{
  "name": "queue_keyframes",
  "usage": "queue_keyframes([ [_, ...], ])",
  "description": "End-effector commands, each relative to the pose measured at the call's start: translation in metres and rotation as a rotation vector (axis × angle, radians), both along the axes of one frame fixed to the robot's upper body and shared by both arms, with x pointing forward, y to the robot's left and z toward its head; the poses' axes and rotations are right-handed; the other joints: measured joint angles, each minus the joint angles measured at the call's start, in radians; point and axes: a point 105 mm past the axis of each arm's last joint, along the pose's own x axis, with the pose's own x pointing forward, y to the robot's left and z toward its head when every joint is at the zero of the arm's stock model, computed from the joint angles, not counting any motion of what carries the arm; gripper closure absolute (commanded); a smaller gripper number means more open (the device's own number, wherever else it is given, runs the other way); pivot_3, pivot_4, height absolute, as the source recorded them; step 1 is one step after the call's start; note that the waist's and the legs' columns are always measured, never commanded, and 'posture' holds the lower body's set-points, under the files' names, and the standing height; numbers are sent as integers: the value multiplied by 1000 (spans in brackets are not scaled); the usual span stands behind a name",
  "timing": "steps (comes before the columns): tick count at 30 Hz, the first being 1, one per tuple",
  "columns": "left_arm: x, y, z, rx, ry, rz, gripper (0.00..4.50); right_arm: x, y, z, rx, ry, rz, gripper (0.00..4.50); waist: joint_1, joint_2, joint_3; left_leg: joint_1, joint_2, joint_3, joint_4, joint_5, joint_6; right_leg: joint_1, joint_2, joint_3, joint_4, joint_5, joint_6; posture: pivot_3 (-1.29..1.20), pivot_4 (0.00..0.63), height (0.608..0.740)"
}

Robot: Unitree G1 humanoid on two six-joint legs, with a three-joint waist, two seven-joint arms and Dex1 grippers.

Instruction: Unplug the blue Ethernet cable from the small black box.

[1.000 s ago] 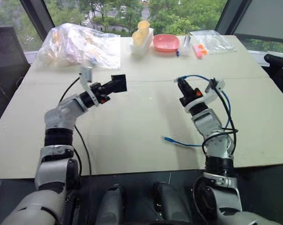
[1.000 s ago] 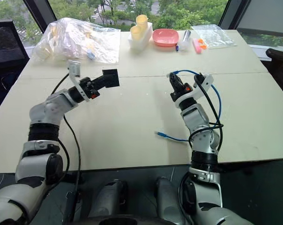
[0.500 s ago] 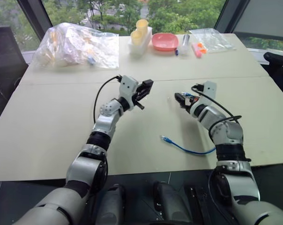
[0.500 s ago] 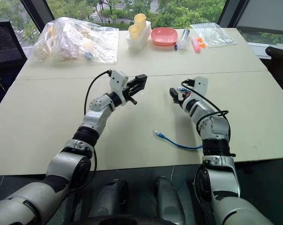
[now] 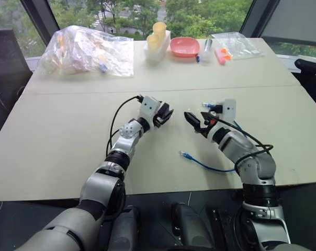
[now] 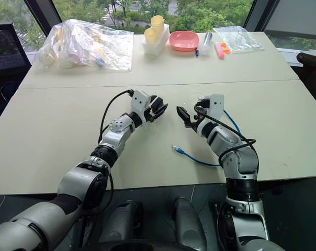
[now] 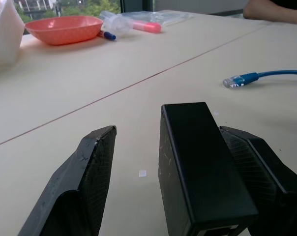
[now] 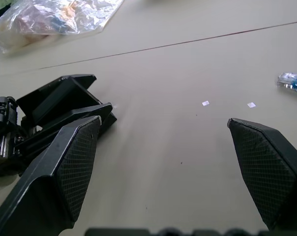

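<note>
The beige tabletop (image 5: 53,136) carries the blue Ethernet cable (image 5: 210,166), unplugged, near the right gripper (image 5: 193,122), whose jaws are spread and empty. The left gripper (image 7: 173,162) has parted jaws; the small black box (image 7: 197,167) rests against one finger.

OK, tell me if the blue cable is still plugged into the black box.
Unplugged. The blue Ethernet cable lies loose on the table, its clear plug bare, while the small black box sits between the left end effector's fingers.
</note>
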Motion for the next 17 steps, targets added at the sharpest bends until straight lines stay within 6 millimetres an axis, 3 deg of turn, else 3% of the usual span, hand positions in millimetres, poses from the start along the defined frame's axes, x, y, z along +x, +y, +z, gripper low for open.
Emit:
queue_keyframes([
  [1, -4, 20, 40, -73, -77, -10, 1157, -10, -3, 19, 9, -91, 14, 176, -3, 0, 0, 0, 0, 0, -1, 0, 0, 0, 0, 0, 0, 0, 0, 0, 150, 740],
  [6, -30, 55, 80, -123, -42, -52, 1157, -21, -6, 12, -27, -85, 56, 176, -6, 0, 0, 1, 2, 0, -1, 0, 0, -1, 1, 0, 2, 0, 0, 0, 150, 740],
  [8, -43, 67, 86, -110, -16, -70, 1157, -24, -7, 10, -35, -83, 69, 176, -5, 0, 0, 2, 1, 0, -1, 0, 0, 0, 1, 0, 3, 0, -1, 0, 150, 740],
  [13, -76, 115, 65, -51, 160, -42, 1157, -36, -7, 13, -74, -134, 143, 176, -9, 1, 0, 8, 2, 2, -3, 0, 0, 4, 1, 2, 2, -3, -4, 0, 150, 740],
  [17, -100, 136, 40, -18, 234, -2, 1157, -44, -15, 15, -87, -170, 139, 176, -6, 1, 0, 9, 2, 2, -3, 0, 0, 4, 1, 2, 2, -3, -4, 0, 150, 740],
])
